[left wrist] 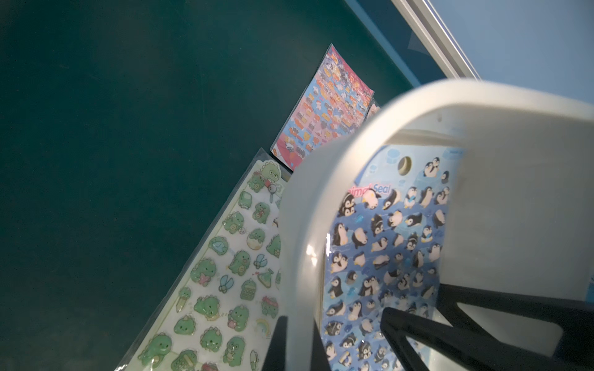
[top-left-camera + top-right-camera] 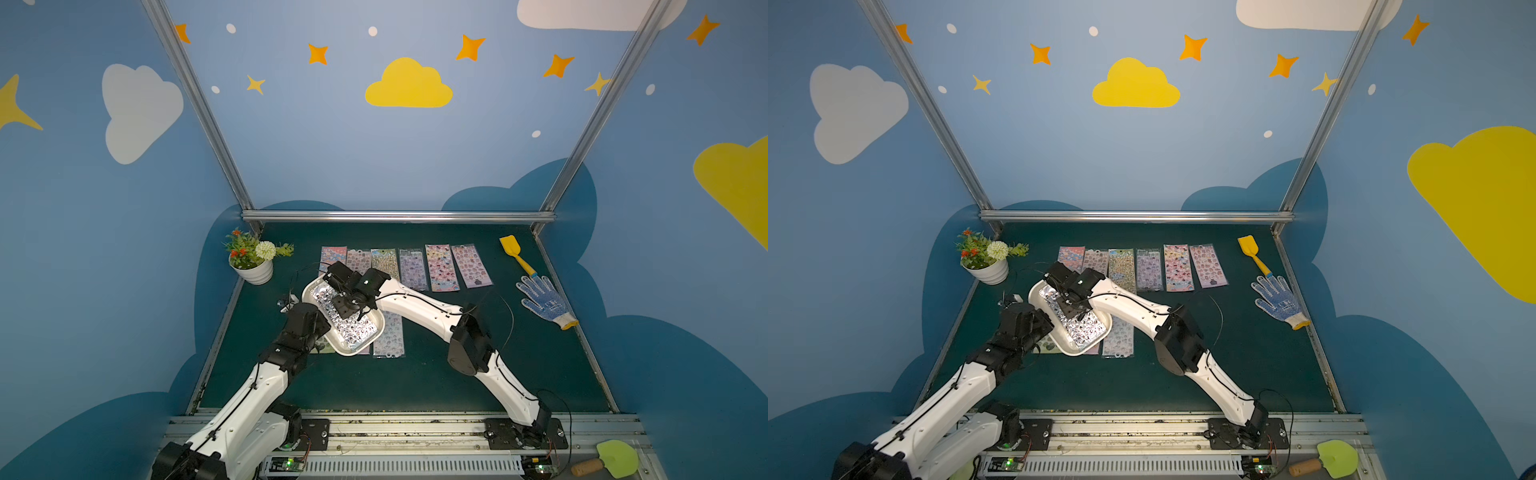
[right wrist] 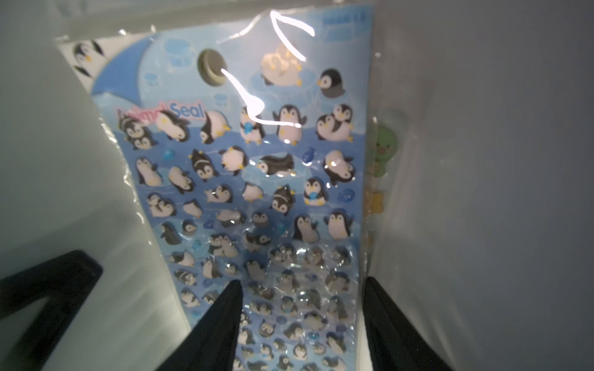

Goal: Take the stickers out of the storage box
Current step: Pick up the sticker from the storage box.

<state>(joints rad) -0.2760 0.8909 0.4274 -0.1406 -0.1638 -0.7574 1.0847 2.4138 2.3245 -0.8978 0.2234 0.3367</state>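
Storage box [image 2: 347, 352], at the left of the worktop [image 2: 415, 374], is being pinched at its rim by the left claw [image 1: 332, 321] while the right claw [image 3: 302, 286] is being held spread astride the penguin stickers [image 3: 257, 167] inside; judged best: one glossy edge nipped, box being kept steady.

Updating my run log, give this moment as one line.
left gripper: shut on storage box rim | right gripper: open over penguin sticker sheet inside box
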